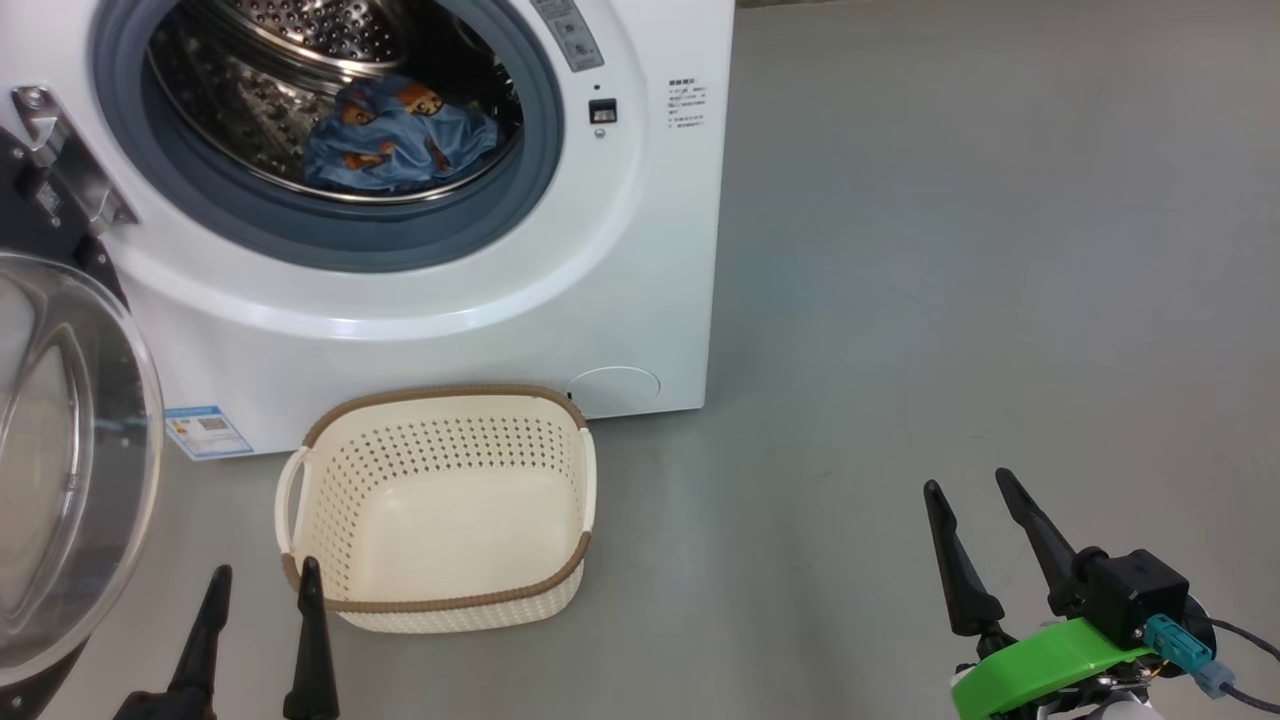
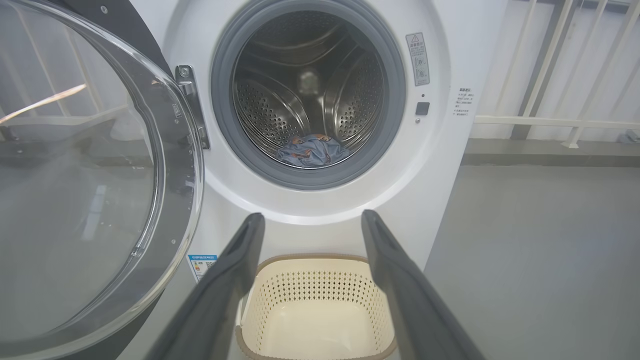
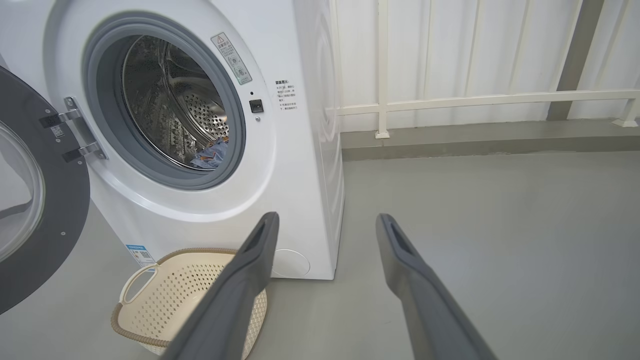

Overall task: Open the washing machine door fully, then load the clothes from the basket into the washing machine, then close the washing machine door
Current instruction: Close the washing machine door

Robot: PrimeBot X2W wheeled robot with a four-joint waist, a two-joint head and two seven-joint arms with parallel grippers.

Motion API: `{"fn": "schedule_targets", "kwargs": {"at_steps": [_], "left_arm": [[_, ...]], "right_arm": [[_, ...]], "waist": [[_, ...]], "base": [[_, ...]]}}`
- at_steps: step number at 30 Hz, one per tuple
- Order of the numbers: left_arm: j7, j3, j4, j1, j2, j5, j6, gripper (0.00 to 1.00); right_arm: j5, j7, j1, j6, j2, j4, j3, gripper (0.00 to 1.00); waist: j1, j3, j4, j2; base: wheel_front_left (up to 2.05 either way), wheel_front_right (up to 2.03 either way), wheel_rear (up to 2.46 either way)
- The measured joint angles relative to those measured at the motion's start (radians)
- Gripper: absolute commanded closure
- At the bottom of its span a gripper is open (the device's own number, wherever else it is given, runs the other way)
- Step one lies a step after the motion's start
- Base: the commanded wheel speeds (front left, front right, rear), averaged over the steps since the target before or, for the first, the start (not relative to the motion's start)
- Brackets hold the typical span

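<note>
The clothes (image 1: 395,135), a blue printed bundle, lie inside the washing machine (image 1: 640,250) drum. Its door (image 1: 60,450) stands swung wide at its left, and the basket (image 1: 440,450) sits before it. The left hand (image 1: 265,570) and right hand (image 1: 970,482) hover with fingers apart, holding nothing. The right wrist view adds a white railing (image 3: 450,102) beside the machine.

Washing machine (image 1: 400,320) white, drum (image 1: 260,100) silver steel with punched-dot pattern, gasket (image 1: 330,245) blue-grey, label sticker (image 1: 208,431) blue; washing machine door (image 1: 70,450) clear glass in a dark grey-black frame. Clothes (image 1: 400,135) blue with orange bear prints, basket (image 1: 440,440) cream-white with rows of small holes and a brown woven-look rim. Floor (image 1: 950,250) plain grey, left gripper (image 1: 265,568) and right gripper (image 1: 968,478) fingers dark, green bracket (image 1: 1040,665) behind the right one.
</note>
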Motion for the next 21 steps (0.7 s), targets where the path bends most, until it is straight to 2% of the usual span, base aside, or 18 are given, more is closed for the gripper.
{"fn": "schedule_targets", "kwargs": {"at_steps": [11,21], "left_arm": [[0.000,-0.009,0.000,0.000,0.000,-0.008,0.018,0.00],[0.000,-0.014,0.000,0.002,0.000,-0.035,0.035,0.00]], "right_arm": [[0.000,0.000,0.001,0.000,-0.004,-0.003,0.005,0.00],[0.000,0.000,0.019,0.000,-0.006,-0.004,0.012,0.00]], "waist": [[0.0000,-0.005,0.054,0.0000],[0.0000,-0.009,0.144,0.0000]], "base": [[0.00,0.00,0.00],[0.00,0.00,0.00]]}}
